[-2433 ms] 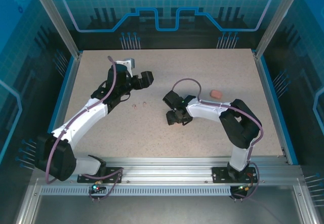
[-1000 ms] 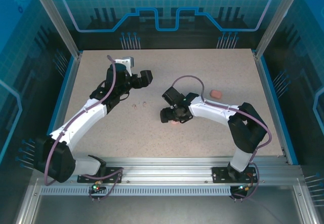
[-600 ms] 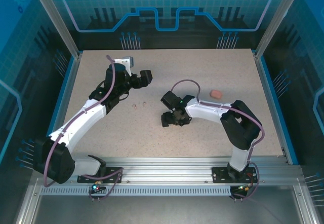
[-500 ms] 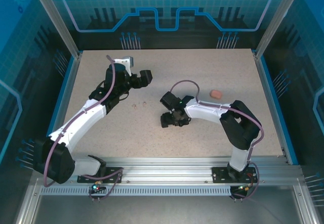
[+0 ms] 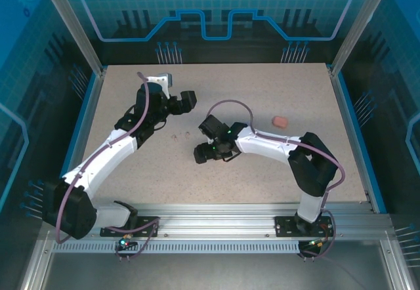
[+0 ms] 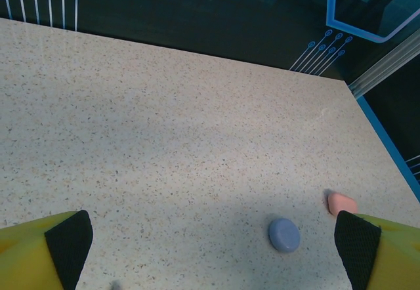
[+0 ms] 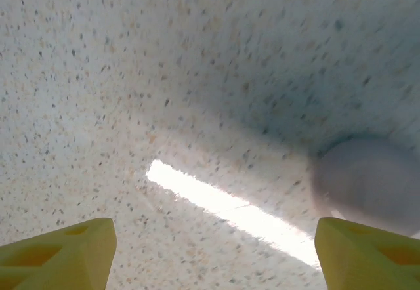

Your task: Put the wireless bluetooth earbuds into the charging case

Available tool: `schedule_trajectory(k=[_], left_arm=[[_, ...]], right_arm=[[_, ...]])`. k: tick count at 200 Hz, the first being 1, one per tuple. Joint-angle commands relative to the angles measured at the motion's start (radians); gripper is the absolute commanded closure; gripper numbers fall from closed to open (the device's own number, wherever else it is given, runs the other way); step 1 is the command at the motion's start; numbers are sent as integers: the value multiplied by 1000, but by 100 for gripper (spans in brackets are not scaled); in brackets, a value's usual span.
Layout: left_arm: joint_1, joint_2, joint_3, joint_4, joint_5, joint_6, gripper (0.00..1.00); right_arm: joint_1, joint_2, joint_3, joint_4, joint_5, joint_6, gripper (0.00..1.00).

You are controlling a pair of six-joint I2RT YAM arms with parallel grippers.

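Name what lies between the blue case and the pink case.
Nothing; the left wrist view shows bare table between the blue case and the pink case.

Wrist views: left gripper (image 6: 213, 241) fingers (image 6: 36, 257) cropped at bottom corners; pink object (image 6: 340, 203) partly behind one pad, kind unclear; grey speck (image 6: 115, 284) clipped by bottom edge; right gripper (image 7: 210, 244) fingertips (image 7: 59, 257) cropped; tabletop (image 7: 197, 73) blurred; pale rounded blob (image 7: 371, 185) out of focus, clipped at right edge, unidentifiable; top view: earbuds (image 5: 188, 133) mere specks, colour and pose illegible; right gripper jaws hidden under own wrist
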Motion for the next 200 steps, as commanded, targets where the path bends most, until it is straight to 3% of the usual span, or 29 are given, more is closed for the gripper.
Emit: schedule_trajectory(k=[1,31,79,144,200], left_arm=[[-8,-36,-5,-3,-17,19,1],[-8,-41,-7,-6,-13,15,1],[-8,-42,-12,-7,-16,17,1],[-8,-29,-7,1,-13,16,1],[-8,-23,2,-1,-11,25,1]], right_arm=[[-42,33,66,-84,52,-144,18],[-77,137,109,-92,64,-226,19],[-100,188,122,-70,21,-226,20],[-90,85,-11,-39,-58,-176,22],[-33,-1,-65,-68,-20,-126,22]])
